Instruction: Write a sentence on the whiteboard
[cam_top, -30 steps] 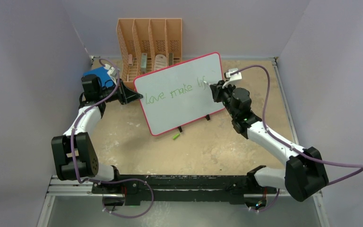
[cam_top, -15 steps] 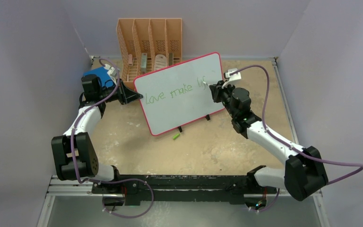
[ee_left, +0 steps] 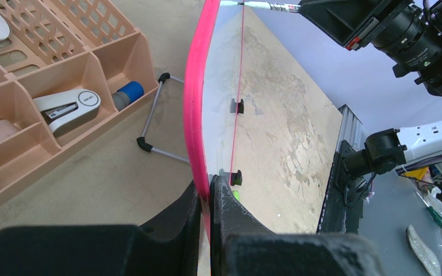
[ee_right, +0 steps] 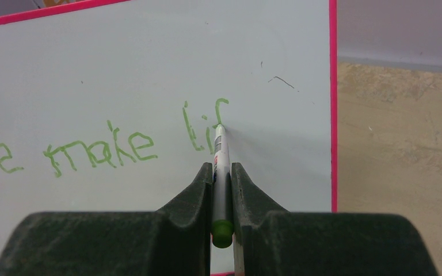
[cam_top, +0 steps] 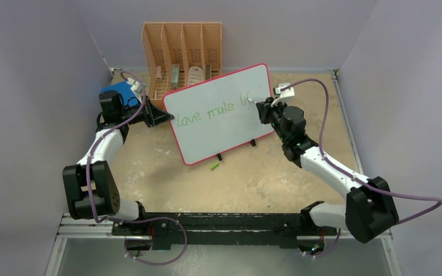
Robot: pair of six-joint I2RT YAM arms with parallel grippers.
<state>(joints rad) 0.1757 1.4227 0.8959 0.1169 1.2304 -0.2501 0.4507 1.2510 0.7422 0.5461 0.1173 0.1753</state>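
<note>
Now mid-writing, at the "f" of the sentence [ee_right: 109,150], third word. Pinching green marker [ee_right: 220,144] in right end effector [ee_right: 222,169], tip on whiteboard [cam_top: 218,135] standing tilted on tabletop [cam_top: 265,172]. Clamping its left rim in left end effector [ee_left: 205,192]. Next likely calls for finishing "life", keeping light contact.

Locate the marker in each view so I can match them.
Top external: marker right of centre, tip at the whiteboard's right part.
Left wrist: along the top edge, reaching the board.
Right wrist: centre, tip on the green writing.
Shared landmark: the board's pink rim.
</note>
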